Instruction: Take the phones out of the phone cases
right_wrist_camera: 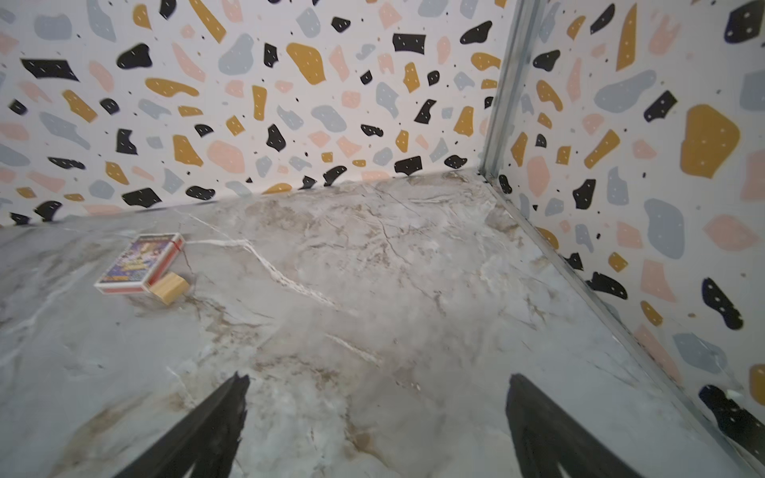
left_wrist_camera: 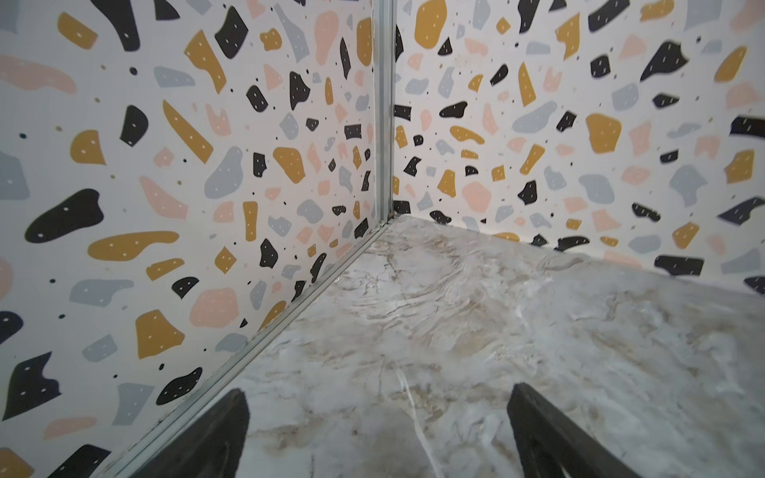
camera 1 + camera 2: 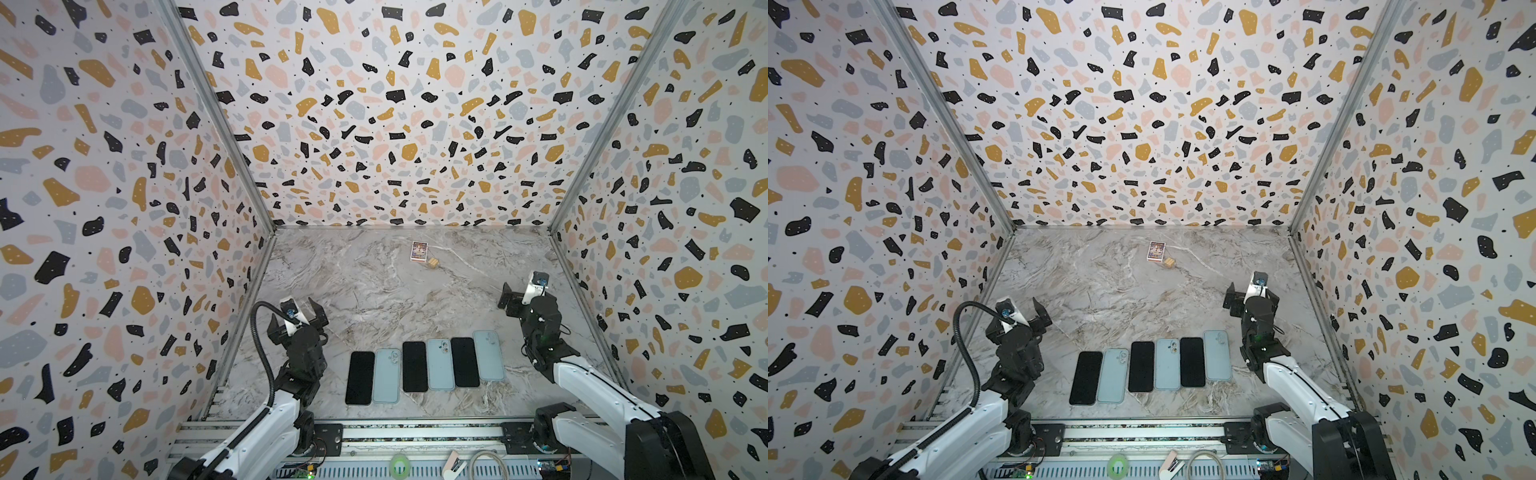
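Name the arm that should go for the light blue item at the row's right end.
Right. The right gripper, open and empty, hangs beside that end, near the light blue item; the left gripper, also open, is past the row's opposite end.

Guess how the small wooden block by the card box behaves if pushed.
The wooden block looks solid with flat faces, so it would likely slide rather than roll. It is small, so probably light and easy to knock askew. It seems to touch the card box, so a push that way would likely shift both.
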